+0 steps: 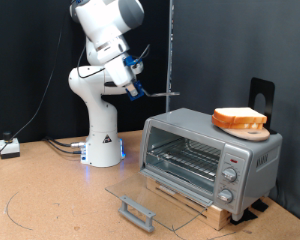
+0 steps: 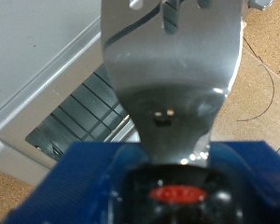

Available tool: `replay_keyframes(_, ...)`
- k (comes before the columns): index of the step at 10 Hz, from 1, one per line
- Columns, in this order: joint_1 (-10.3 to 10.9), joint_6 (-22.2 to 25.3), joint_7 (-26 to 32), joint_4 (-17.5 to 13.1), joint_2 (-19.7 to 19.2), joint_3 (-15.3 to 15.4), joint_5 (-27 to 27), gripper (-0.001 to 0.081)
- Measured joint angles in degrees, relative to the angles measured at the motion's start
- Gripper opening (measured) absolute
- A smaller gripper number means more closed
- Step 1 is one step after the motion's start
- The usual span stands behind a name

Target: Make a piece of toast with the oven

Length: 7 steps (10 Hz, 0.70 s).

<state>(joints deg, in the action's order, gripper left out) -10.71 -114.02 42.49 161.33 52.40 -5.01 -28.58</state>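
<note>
Gripper (image 1: 140, 90) raised left of the oven (image 1: 210, 155), closed on a metal spatula (image 2: 173, 65), oven door (image 1: 150, 205) folded open

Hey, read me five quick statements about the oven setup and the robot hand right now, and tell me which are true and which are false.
1. The oven has its door shut. False: the glass door lies folded down, open, in front of it.
2. A bread slice sits on a wooden disc on top of the oven. True.
3. The gripper holds a metal spatula. True.
4. The gripper is inside the oven. False: it is raised in the air, towards the exterior view's left of the oven.
5. The knobs are at the left end of the oven's front in the exterior view. False: they are at its right end.
</note>
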Motion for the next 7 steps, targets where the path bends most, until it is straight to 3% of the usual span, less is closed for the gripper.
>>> replay_keyframes(3, 0.2, -0.2, 1.0, 0.1, 0.0, 2.1, 1.5, 0.0395)
replay_keyframes(5, 0.2, -0.4, -0.7, 0.0, -0.5, 6.7, 4.3, 0.0395)
replay_keyframes(7, 0.0, -1.0, -6.2, -0.8, -2.8, 11.7, 4.9, 0.0395)
